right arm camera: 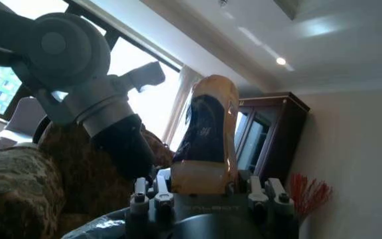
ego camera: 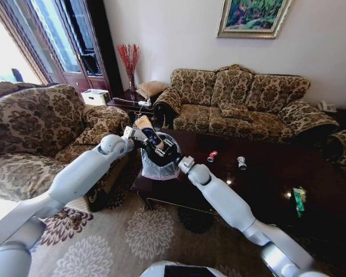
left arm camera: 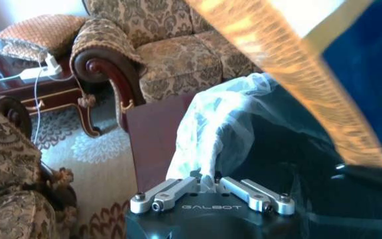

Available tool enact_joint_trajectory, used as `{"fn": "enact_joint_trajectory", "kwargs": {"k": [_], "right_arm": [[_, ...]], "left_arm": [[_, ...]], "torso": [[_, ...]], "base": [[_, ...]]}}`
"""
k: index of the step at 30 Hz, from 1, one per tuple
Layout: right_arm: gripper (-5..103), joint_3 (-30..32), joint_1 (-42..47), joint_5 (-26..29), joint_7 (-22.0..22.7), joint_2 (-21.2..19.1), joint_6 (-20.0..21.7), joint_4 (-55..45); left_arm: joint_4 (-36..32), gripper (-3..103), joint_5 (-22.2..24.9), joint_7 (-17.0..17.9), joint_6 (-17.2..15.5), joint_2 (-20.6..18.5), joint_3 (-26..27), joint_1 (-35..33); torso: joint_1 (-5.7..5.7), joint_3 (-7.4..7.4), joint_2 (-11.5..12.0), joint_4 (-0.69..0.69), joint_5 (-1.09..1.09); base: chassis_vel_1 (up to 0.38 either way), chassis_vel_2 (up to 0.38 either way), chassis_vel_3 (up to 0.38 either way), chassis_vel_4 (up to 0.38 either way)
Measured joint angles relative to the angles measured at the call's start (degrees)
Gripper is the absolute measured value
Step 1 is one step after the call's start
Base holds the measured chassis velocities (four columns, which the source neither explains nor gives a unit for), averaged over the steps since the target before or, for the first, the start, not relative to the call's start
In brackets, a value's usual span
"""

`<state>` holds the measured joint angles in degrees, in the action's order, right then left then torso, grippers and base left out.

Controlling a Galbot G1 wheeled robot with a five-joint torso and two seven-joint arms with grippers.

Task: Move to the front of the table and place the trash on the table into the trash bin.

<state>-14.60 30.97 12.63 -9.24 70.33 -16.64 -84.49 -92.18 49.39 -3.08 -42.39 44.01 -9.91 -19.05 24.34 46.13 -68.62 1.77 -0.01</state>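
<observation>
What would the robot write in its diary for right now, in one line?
right gripper: holding tube over trash bin | left gripper: beside it | table: three pieces left

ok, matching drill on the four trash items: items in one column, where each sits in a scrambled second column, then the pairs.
Items:
1. yellow-and-blue tube
2. red piece
3. silvery can
4. green-yellow wrapper

Places:
A. on the table, farthest from the trash bin
B. held in the right hand, above the trash bin
C. on the table, between two other loose items
D. on the table, the loose item nearest the trash bin

Pairs: 1-B, 2-D, 3-C, 4-A
</observation>
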Motion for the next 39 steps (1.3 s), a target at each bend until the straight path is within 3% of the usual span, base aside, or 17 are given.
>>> {"fn": "enact_joint_trajectory", "kwargs": {"k": [7,10,15,17,19,20,21,22,24,25,27,29,31,32,33,34,39], "right_arm": [[80,-0.53,-0.63,1.23,2.5,-0.48,1.6,-0.96],[96,-0.63,-1.15,2.36,3.44,-0.99,2.14,-1.55],[100,0.25,-1.22,5.41,6.59,-1.98,3.41,-5.14],[100,2.02,-0.6,8.59,11.56,-4.45,6.9,-11.23],[100,2.5,-0.4,9.18,12.4,-5.06,7.92,-12.39],[100,6.22,1.41,12.39,15.16,-9.05,14.35,-17.89],[100,9.04,3.08,13.69,15.34,-11.42,17.46,-20.18],[100,9.04,3.08,13.69,15.34,-11.42,17.46,-20.18],[100,18.39,10.29,15.15,14.71,-17.7,23.05,-24.47],[100,18.39,10.29,15.15,14.71,-17.7,23.05,-24.47],[100,24.94,20.71,16.58,17.43,-22.06,25.05,-28.21],[100,27.41,24.4,16.63,18.38,-22.53,25.54,-28.9],[100,29.22,27.86,15.65,18.8,-21.41,26.31,-27.95],[100,29.22,27.86,15.65,18.8,-21.41,26.31,-27.95],[100,29.53,28.02,15.28,19.6,-20.57,26.42,-27.3],[100,29.67,27.98,15.17,20.16,-20.32,26.42,-27.16],[100,29.24,26.99,16.24,23.24,-20.08,27.43,-27.11]], "left_arm": [[-1.66,1,0.5,0.07,0.0,-1.43,0.7,-0.5],[-2.67,1,0.61,0.19,0.04,-2.07,1.36,-1.31],[-3.52,1,0.66,0.48,0.1,-2.44,2.73,-3.16],[-4.1,1,0.61,1.34,0.13,-2.49,4.7,-5.6],[-4.39,1,0.55,1.49,0.13,-2.56,5.4,-6.42],[-5.88,1,-0.2,1.58,0.13,-2.92,7.71,-8.99],[-6.7,1,-0.77,1.59,0.19,-3.17,8.83,-10.17],[-6.7,1,-0.77,1.59,0.19,-3.17,8.83,-10.17],[-9.33,1,-2.67,2.15,1.28,-3.47,12.9,-14.21],[-9.33,1,-2.67,2.15,1.28,-3.47,12.9,-14.21],[-12.53,1,-3.25,4.32,3.47,-3.47,16.61,-19.53],[-14.28,1,-3.6,5.13,4.55,-3.71,18.72,-22.7],[-17.65,1,-4.27,5.76,5.25,-3.96,25.14,-29.49],[-17.65,1,-4.27,5.76,5.25,-3.96,25.14,-29.49],[-19.41,1,-4.43,6.85,5.52,-3.62,28.3,-32.73],[-20.05,1,-4.47,7.11,5.72,-3.42,29.2,-33.85],[-21.86,1,-5.18,7.02,6.53,-3.19,32.48,-38.01]], "torso": [[0.0,0.0,0.0,-0.01,0.01],[0.0,0.0,0.0,0.0,0.01],[0.0,0.0,0.0,0.0,0.02],[0.01,0.0,0.0,0.01,0.02],[0.01,0.0,0.0,0.0,0.0],[0.01,0.0,0.0,0.02,0.0],[0.0,0.0,-0.01,0.03,-0.01],[0.0,0.0,-0.01,0.03,-0.01],[0.0,-0.01,-0.01,0.01,0.02],[0.0,-0.01,-0.01,0.01,0.02],[0.0,-0.01,-0.01,-0.08,0.06],[0.0,-0.01,-0.01,-0.13,0.02],[-0.01,-0.01,-0.02,-0.07,0.04],[-0.01,-0.01,-0.02,-0.07,0.04],[-0.01,-0.01,-0.02,0.07,0.09],[-0.01,-0.02,-0.02,0.1,0.03],[-0.01,0.0,-0.02,0.0,0.0]], "base": [[0.0,0.0,0.0,0.0],[0.0,0.0,0.0,0.0],[0.0,0.0,0.0,0.0],[0.0,0.0,0.0,0.0],[0.0,0.0,0.0,0.0],[0.0,0.0,0.0,0.0],[0.0,0.0,0.0,0.0],[0.0,0.0,0.0,0.0],[0.0,0.0,0.0,0.0],[0.0,0.0,0.0,0.0],[0.0,0.0,0.0,0.0],[0.0,0.0,0.0,0.0],[0.0,0.0,0.0,0.0],[0.0,0.0,0.0,0.0],[0.0,0.0,0.0,0.0],[0.0,0.0,0.0,0.0],[0.0,0.0,0.0,0.0]]}}
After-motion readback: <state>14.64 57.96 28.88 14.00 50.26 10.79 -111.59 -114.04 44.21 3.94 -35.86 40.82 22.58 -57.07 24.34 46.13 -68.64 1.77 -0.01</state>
